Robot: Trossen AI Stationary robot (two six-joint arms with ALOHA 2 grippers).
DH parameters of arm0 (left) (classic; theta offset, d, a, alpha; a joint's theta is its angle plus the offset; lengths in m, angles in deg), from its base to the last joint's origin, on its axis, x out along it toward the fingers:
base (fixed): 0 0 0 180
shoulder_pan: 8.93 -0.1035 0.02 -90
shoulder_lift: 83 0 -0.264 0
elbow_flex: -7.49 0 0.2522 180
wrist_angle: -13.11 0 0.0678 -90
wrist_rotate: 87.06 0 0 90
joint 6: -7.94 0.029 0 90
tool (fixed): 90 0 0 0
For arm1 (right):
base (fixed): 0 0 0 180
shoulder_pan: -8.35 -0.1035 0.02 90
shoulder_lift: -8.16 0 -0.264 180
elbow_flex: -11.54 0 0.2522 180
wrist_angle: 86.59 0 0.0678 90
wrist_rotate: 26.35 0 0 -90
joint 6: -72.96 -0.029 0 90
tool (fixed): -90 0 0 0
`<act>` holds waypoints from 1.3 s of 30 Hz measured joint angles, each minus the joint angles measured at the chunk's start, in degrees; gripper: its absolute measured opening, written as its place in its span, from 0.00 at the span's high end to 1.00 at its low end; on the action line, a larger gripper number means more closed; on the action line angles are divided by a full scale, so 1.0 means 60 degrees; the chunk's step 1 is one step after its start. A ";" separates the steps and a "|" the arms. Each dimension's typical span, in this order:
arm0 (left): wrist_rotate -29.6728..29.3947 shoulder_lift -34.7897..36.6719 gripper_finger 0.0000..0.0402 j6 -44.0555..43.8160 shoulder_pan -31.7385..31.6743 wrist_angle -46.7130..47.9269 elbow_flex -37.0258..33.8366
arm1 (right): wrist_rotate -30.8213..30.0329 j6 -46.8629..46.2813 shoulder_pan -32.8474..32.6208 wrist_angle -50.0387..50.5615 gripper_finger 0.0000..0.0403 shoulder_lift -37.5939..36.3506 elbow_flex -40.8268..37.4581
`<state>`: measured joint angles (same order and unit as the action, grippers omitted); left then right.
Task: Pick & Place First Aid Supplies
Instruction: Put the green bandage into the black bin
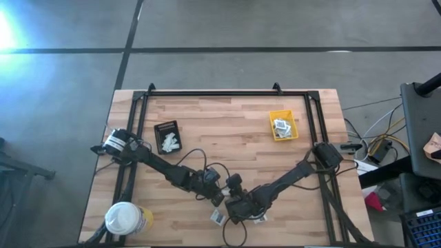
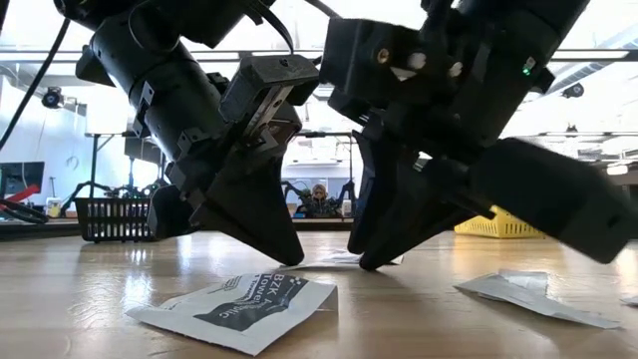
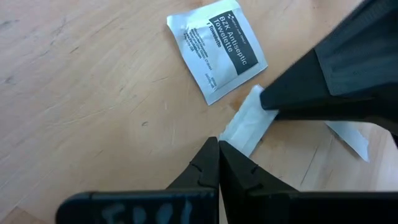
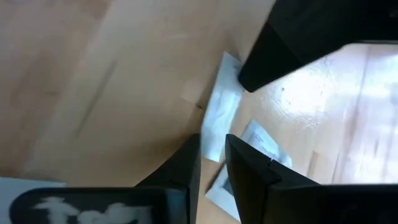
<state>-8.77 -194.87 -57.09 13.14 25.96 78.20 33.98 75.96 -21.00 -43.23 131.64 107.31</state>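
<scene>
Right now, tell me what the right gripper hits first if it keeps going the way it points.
Probably the pale strip lying on the table: the right gripper points down at it with its tips slightly apart, close above it. The left gripper sits just opposite.

Pale strip (image 3: 247, 121) partly hidden by both grippers' fingers; yellow bin's (image 1: 284, 125) contents too small to tell.

My hands (image 2: 329, 261) are black; the packet (image 3: 217, 48) beside them is white with a dark grey printed panel; the tabletop (image 1: 227, 131) is pale striped wood; the bin (image 1: 284, 126) yellow.
</scene>
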 joint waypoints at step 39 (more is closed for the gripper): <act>-0.0437 0.0949 0.99 0.1961 -0.0018 0.0267 -0.0056 | -0.0239 -0.0976 -0.0345 0.1703 0.98 0.0003 0.0759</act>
<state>-11.39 -189.18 -45.33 13.03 27.56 77.86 32.54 70.11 -23.07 -33.01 131.66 111.86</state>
